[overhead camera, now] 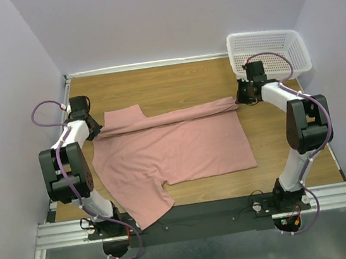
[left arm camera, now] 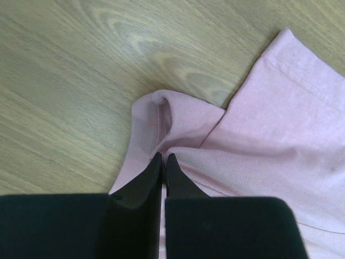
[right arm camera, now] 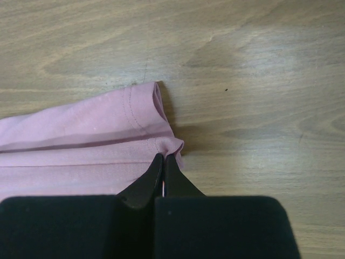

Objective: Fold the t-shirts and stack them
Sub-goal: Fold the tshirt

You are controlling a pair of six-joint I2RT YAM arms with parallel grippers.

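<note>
Top external view shows the t-shirt [overhead camera: 169, 149] spread on the table [overhead camera: 173, 84], roughly in the middle. Its far edge is turned over into a narrow band running between the two arms, and one sleeve reaches past the near edge toward the bases. The left jaws are clenched on the cloth at the left end of that band; the left wrist view shows pink fabric pinched between the very tips, with a small loop of hem puckered just ahead of them. The right jaws are clamped on the right end, where the right wrist view shows them biting only the corner of the doubled hem. Both grips look shallow (tips only, little cloth inside), so I judge that a lift or a pull across could let a corner slide out and drop the fold askew. If one arm leads the other, the band would twist. The near sleeve may drag and bunch under the body. The basket [overhead camera: 296, 49] stands just behind the right wrist, and a backward swing could knock it.
</note>
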